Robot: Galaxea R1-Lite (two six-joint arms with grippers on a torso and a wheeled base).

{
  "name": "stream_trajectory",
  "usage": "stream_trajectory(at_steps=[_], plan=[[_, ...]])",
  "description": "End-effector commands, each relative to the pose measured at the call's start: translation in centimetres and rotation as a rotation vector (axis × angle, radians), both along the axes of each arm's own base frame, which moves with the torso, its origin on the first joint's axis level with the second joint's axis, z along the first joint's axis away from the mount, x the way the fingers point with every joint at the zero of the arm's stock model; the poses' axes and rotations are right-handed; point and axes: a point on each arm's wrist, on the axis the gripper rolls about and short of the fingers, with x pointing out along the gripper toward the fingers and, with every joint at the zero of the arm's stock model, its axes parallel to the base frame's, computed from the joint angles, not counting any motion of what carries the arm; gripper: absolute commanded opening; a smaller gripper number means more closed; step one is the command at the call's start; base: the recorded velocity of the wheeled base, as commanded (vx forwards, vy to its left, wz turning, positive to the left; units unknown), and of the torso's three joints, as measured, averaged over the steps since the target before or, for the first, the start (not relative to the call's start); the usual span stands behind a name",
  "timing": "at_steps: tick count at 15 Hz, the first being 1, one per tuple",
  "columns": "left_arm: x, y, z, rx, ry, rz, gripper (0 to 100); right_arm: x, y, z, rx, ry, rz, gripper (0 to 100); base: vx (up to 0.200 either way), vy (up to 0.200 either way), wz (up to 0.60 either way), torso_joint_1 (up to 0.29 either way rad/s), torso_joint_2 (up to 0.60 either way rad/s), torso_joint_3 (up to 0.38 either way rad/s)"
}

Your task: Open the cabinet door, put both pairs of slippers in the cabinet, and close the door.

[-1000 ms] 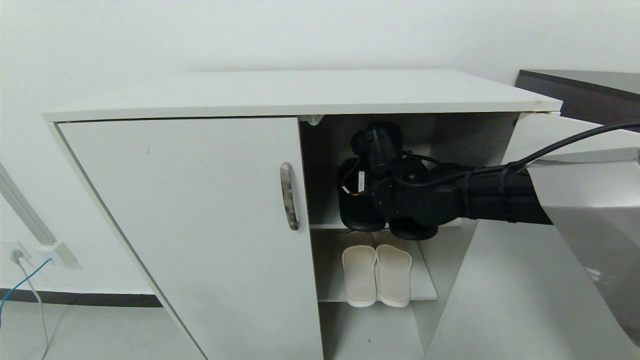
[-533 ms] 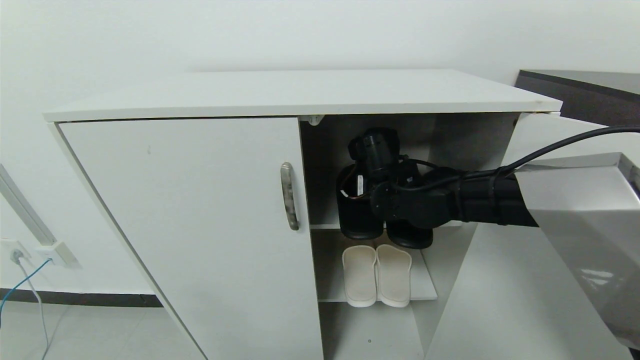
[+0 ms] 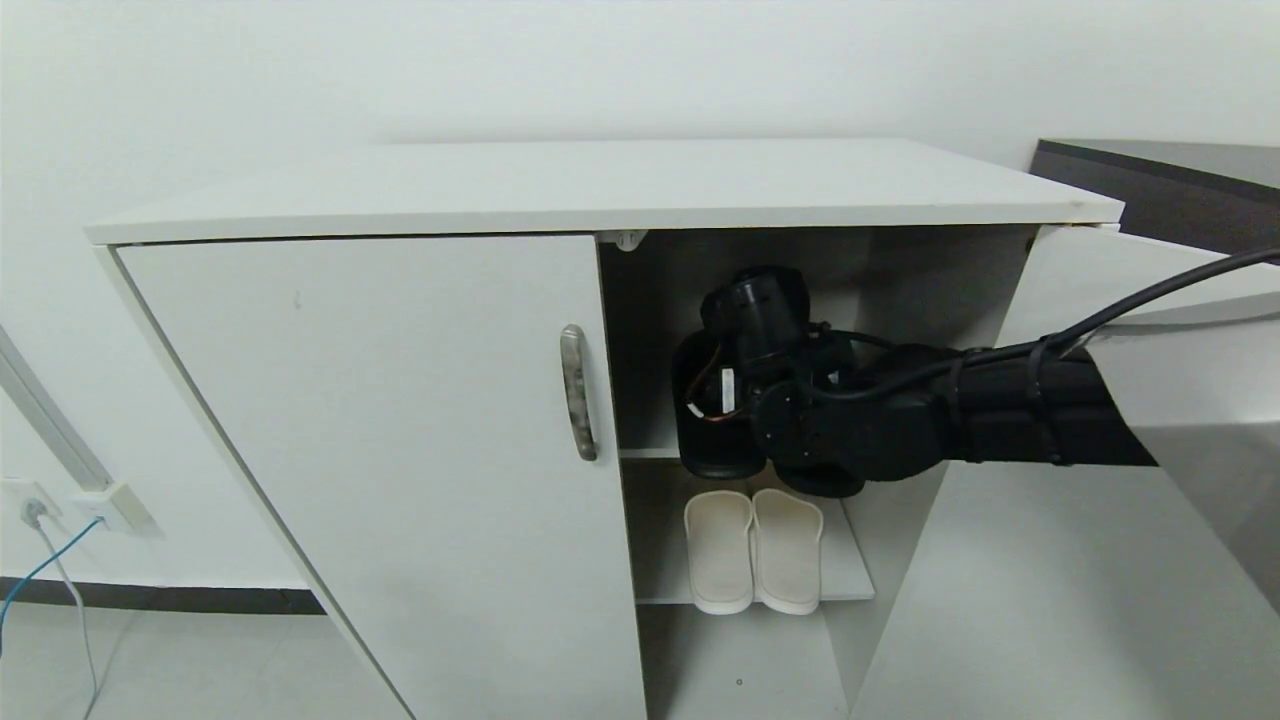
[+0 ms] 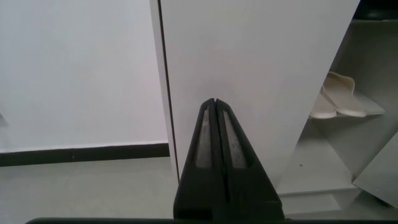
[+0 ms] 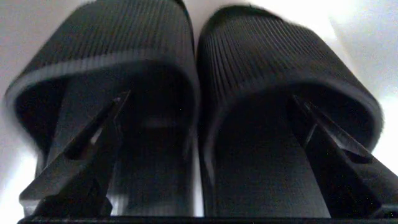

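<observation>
Cabinet (image 3: 600,185), white, stands against the wall: left door (image 3: 380,450) shut, metal handle (image 3: 577,407) at that door's inner edge, right door (image 3: 1000,600) swung out wide open

Black slippers (image 3: 705,440), the pair side by side and touching, sit on the upper shelf (image 3: 645,452) in the open right half, heels at the shelf's front edge and sticking slightly over it. The right slipper is mostly hidden behind the arm in the head view

Right arm (image 3: 950,415) goes in through the open side, wrist at the front edge of the upper shelf, just in front of the black pair

Right gripper (image 5: 209,99) has its jaws spread wide and released. One finger (image 5: 81,162) is inside the strap opening of one black slipper, the other inside the opening of its mate. Not pinching either slipper; cannot tell whether the fingers touch the soles

White slippers (image 3: 752,550), second pair, on the lower shelf (image 3: 850,580), side by side and touching, heels at the front edge, directly under the black pair

Left gripper (image 4: 214,106) is outside the cabinet, jaws clenched together with nothing between them, pointing at the lower part of the shut left door, apart from it

Wall socket (image 3: 30,510) with a blue cable is low on the wall, well apart to the cabinet's left
</observation>
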Motion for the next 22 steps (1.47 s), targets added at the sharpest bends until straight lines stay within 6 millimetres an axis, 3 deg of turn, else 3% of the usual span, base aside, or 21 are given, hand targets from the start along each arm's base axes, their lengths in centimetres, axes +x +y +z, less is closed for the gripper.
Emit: stream_trajectory(at_steps=[1,8,12,21,22], plan=[[0.0,0.0,0.0,0.0,0.001,0.0,0,-2.6,-0.7,1.7,0.017,-0.021,0.026,100,0.0,0.0,0.0,0.0,0.0,0.0],[0.0,0.0,0.0,0.0,0.0,0.0,0,-10.7,-2.8,2.5,0.027,-0.027,0.152,100,0.0,0.0,0.0,0.0,0.0,0.0],[0.0,0.0,0.0,0.002,0.003,0.0,0,-14.2,-4.2,1.7,0.085,-0.054,0.26,100,0.0,0.0,0.0,0.0,0.0,0.0],[0.0,0.0,0.0,0.0,0.001,0.0,0,-14.8,-4.7,0.4,0.115,-0.071,0.3,100,-0.2,0.0,0.0,0.0,0.0,0.004],[0.0,0.0,0.0,0.0,0.001,-0.001,0,-14.8,-4.7,0.4,0.116,-0.071,0.302,0,-0.2,0.0,0.0,0.002,0.0,0.002]])
